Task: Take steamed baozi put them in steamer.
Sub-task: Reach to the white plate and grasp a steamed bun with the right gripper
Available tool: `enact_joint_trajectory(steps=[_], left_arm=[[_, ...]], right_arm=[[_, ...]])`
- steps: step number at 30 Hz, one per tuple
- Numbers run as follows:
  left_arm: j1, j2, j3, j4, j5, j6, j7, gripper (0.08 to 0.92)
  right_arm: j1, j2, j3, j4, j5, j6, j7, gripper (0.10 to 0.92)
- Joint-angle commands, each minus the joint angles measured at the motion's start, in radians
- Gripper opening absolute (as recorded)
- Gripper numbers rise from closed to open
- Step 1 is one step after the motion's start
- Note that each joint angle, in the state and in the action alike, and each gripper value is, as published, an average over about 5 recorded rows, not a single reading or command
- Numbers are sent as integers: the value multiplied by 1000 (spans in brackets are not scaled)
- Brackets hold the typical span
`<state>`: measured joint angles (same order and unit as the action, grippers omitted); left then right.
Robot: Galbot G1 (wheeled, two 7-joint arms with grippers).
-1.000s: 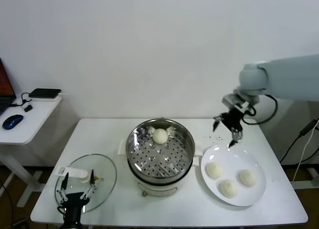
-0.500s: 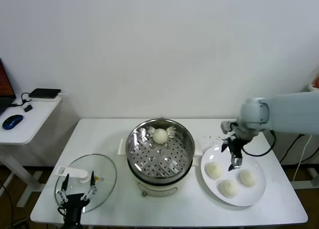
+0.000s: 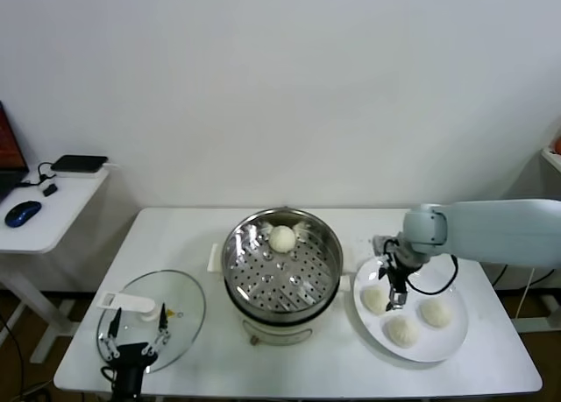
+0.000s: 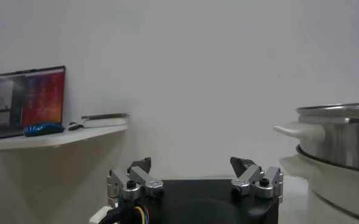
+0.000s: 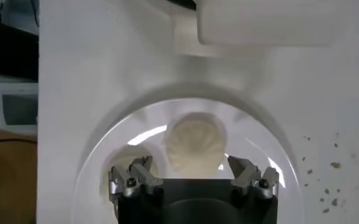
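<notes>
The steel steamer (image 3: 280, 266) stands mid-table with one steamed baozi (image 3: 281, 238) on the far side of its perforated tray. Three more baozi (image 3: 375, 299) (image 3: 402, 330) (image 3: 436, 312) lie on the white plate (image 3: 441, 346) to its right. My right gripper (image 3: 393, 295) hangs open just over the plate, at the bun nearest the steamer. In the right wrist view that bun (image 5: 196, 144) lies just ahead of the spread fingers of the gripper (image 5: 190, 165), untouched. My left gripper (image 3: 133, 327) (image 4: 193, 165) is parked open at the front left.
A round glass lid (image 3: 151, 313) lies flat under the left gripper. The steamer's side wall (image 4: 344, 152) rises to that gripper's right. A low side table (image 3: 44, 211) with a mouse and a dark device stands off the table's left end.
My right arm has come down and in from above the plate's far edge to just over the bun nearest the steamer. Its fingers stayed open. The left arm has not moved.
</notes>
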<state>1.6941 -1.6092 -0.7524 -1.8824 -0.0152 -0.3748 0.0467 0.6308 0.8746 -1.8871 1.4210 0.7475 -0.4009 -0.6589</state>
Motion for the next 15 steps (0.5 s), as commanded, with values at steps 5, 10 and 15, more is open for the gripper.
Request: enact_joint_trajectory(steps=[5, 10, 15], left_arm=[[-1, -12, -3, 3, 6, -2, -2, 823], [1, -9, -5, -1, 5, -3, -2, 823], [1, -9, -6, -3, 4, -4, -3, 823]], right_arm=[[-122, 1, 92, -57, -55, -25, 25, 823], [-125, 6, 93, -55, -74, -24, 21, 823], [-114, 8, 93, -54, -84, -23, 20, 752]])
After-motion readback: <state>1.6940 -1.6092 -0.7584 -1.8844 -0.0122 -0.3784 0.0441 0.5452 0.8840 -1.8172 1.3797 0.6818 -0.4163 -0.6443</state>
